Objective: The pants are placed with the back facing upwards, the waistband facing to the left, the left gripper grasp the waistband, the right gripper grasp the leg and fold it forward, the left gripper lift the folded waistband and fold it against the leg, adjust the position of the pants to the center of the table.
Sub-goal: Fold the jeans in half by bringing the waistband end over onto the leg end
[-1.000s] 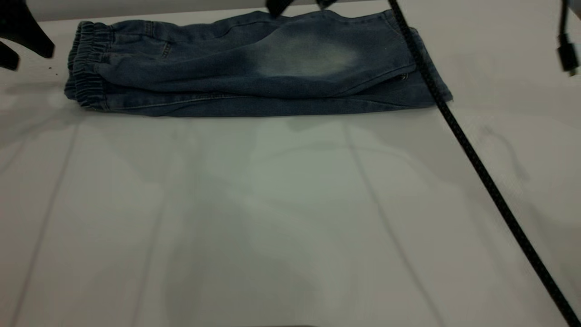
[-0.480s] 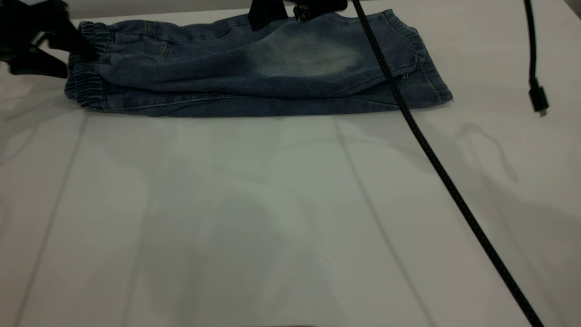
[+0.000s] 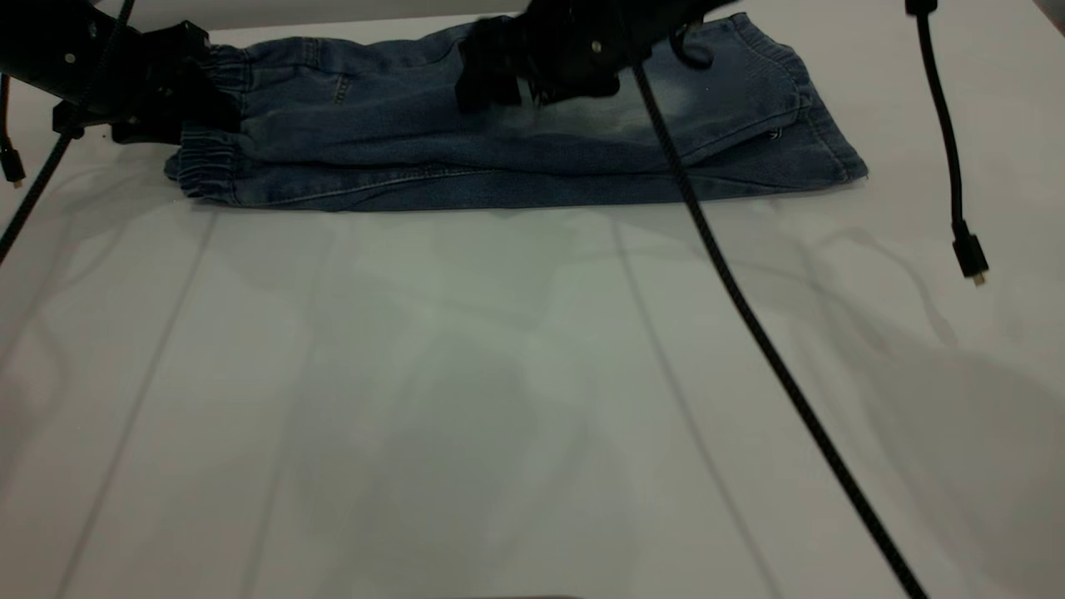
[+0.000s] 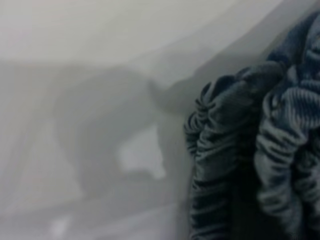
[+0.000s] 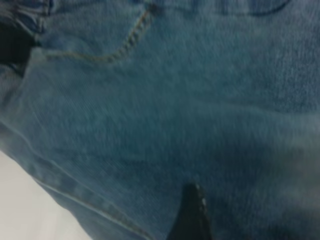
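Far side of the wide, flat white-grey table (image 3: 499, 399), well back from the near edge: knee-length blue denim pants (image 3: 399, 125), folded lengthwise into a long strip, one half laid over the other. Darker gathered elastic waistband (image 3: 204, 154) at the strip's left end, ruched and doubled over on itself; hems at the right end. On top, the plain denim leg (image 3: 715, 91) with its pale faded patch, partly hidden under black hardware. At the left end, the bulky black left gripper (image 3: 187, 91), low over the table and pressed right up against the upper layer of the waistband. In the left wrist view, bunched waistband folds (image 4: 225, 150) very close, bare table (image 4: 75, 50) beside them, no view of the grip itself, so impossible to tell whether clamped on the band or merely touching. Over the middle of the strip, the black right gripper (image 3: 507, 79), down on the top layer near the faded patch. In the right wrist view, almost nothing but denim (image 5: 175, 110) with a curved line of stitching and a sliver of table (image 5: 20, 210) at one corner. Wide, narrow or clamped: cannot tell there either. From the right arm, a thick black braided cable (image 3: 749, 316) slanting across the pants and the table toward the near right corner. Farther right, a thin black cable (image 3: 948, 150) hanging free above the table, plug at its lower end.
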